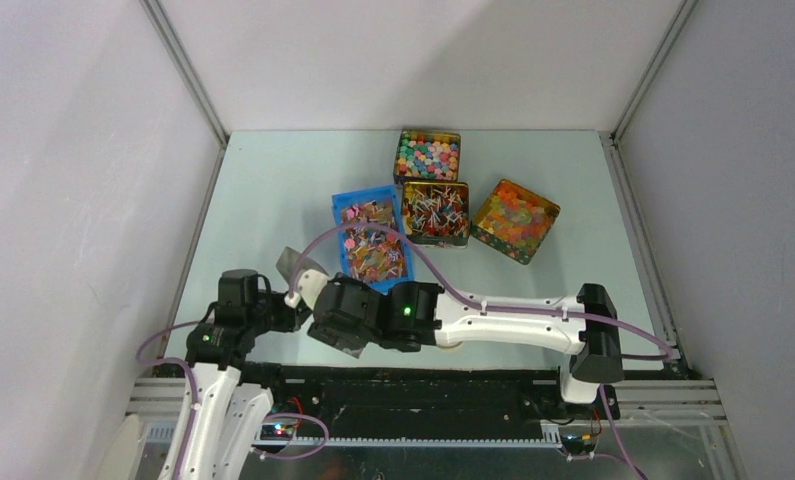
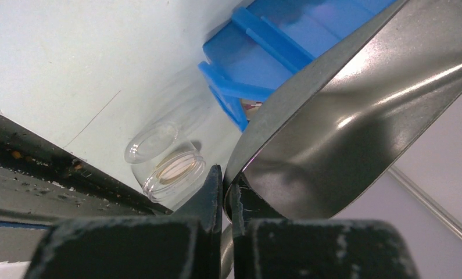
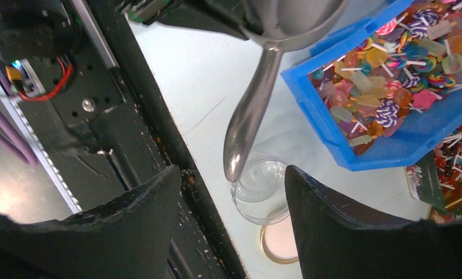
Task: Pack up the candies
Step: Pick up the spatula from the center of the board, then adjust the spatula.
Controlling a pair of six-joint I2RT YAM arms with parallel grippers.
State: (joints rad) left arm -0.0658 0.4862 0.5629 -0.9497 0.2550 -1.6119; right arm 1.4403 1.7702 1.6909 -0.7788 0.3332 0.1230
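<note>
The candies (image 3: pixel 385 87) are a mixed orange, pink and purple heap filling a blue bin (image 1: pixel 345 212), and they also show from above (image 1: pixel 375 250). My left gripper (image 2: pixel 228 180) is shut on the bowl rim of a metal scoop (image 2: pixel 356 116). The scoop's bowl is empty and is held up next to the bin's near corner. A clear empty jar (image 3: pixel 263 189) stands near the table's front edge, with its gold-rimmed lid (image 3: pixel 280 241) beside it. My right gripper (image 3: pixel 231 171) hangs open over the jar with a finger on each side. The scoop handle's tip (image 3: pixel 235 163) pokes in above the jar.
To the right of the bin stand three tins: pastel balls (image 1: pixel 428 155), stick sweets (image 1: pixel 435 212) and orange jelly pieces (image 1: pixel 514 220). The black base rail (image 3: pixel 135 145) runs along the table's front edge, close to the jar. Both arms crowd the front left.
</note>
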